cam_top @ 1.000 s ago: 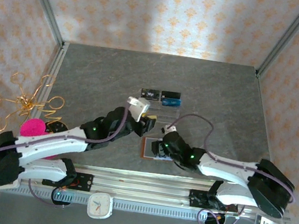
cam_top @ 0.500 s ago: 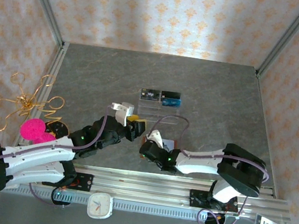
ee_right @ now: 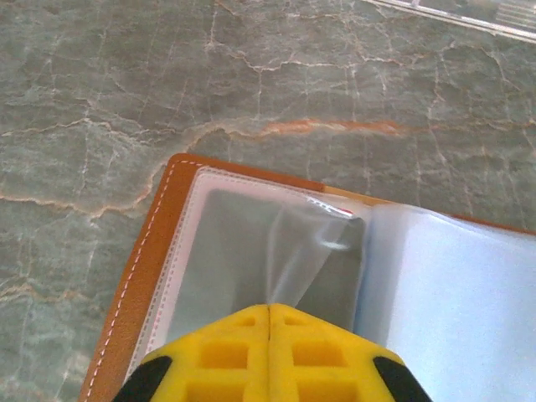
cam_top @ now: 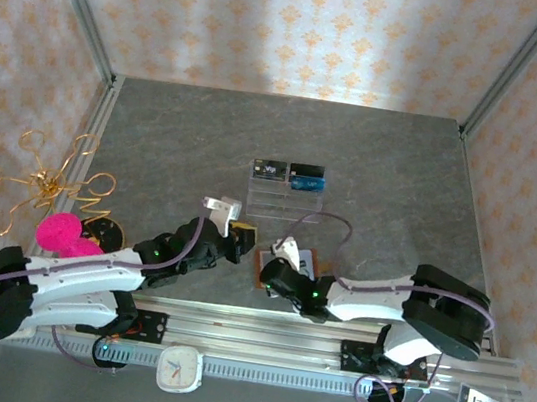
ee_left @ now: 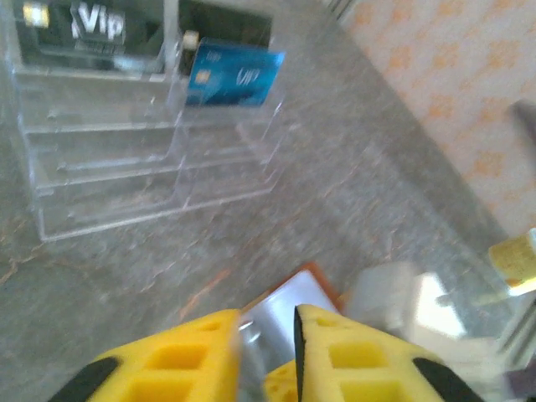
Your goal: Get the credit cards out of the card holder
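Yellow against yellow, no gap: right gripper (ee_right: 268,316) clamped shut, tips down on the clear pocket (ee_right: 322,251) of the card holder (ee_right: 146,251). Cannot tell whether film, a card edge or nothing at all is pinched. Looks like the pull-out step for the next card. Just ahead of the tips, a red sliver (ee_right: 331,207) at the pocket mouth, likely the edge of a card lodged inside.

To do it well: open slightly, slip one finger under the puckered film, close on stiff plastic and not on the sleeve. Then draw out along the pocket's open side rather than straight up, to avoid lifting the whole holder off the table (ee_right: 126,75). Right of the tips, a pale blue leaf (ee_right: 452,285); left of them, the stitched brown leather rim.

Close on the left of that claw, left gripper (ee_left: 266,331): jaws narrow, a slim slot between; cannot tell if holding anything thin. Best used to pin the leather down during the pull. Well beyond its tips, an acrylic rack (ee_left: 151,159), with a blue card (ee_left: 234,77) and a black card (ee_left: 92,25) standing in the back tier.

Right arm folded low, forearm stretched leftward along the near table edge, wrist pitched down onto the holder. Left arm reaching forward and to the right, fingers aimed toward the rack.
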`<state>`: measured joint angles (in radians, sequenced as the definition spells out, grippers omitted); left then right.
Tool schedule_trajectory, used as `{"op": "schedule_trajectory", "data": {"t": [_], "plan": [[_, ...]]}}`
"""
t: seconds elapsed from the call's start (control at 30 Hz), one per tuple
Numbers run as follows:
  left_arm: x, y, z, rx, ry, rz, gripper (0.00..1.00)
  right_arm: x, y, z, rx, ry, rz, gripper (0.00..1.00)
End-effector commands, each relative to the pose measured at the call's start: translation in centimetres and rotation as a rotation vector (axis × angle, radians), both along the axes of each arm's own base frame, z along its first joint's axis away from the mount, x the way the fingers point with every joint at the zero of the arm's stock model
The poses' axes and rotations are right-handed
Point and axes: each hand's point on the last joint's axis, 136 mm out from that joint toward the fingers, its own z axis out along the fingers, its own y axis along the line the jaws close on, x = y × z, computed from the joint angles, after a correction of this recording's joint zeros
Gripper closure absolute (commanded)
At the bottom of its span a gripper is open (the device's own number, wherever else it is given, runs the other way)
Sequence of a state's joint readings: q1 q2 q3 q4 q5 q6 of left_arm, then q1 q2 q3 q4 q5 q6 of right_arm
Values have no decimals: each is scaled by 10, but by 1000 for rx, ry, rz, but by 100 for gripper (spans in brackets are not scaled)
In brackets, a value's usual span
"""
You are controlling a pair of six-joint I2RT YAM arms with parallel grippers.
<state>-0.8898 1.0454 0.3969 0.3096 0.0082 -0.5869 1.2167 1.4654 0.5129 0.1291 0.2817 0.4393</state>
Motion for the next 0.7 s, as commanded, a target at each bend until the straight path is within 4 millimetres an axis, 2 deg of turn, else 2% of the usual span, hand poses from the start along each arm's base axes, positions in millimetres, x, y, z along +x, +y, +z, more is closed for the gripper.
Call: {"op": "schedule_trajectory", "data": {"t": [0.0, 0.2, 0.37, 0.6, 0.67], "plan": [[-4, -9, -16, -45, 59, -16, 88, 3, 8, 22, 164, -23, -41, 100], [-10, -23, -44, -42, 131, -60, 95, 0, 5, 33, 277, -2, -73, 100], [-9, -28, -58, -3, 167, -62, 96, 0, 1, 36, 318, 3, -101, 100], [-16, -54, -71, 17, 212, -149, 95, 0, -3, 43, 361, 0, -129, 100], [-16, -62, -66, 23, 198, -166, 95, 1, -5, 45, 370, -2, -139, 95]]}}
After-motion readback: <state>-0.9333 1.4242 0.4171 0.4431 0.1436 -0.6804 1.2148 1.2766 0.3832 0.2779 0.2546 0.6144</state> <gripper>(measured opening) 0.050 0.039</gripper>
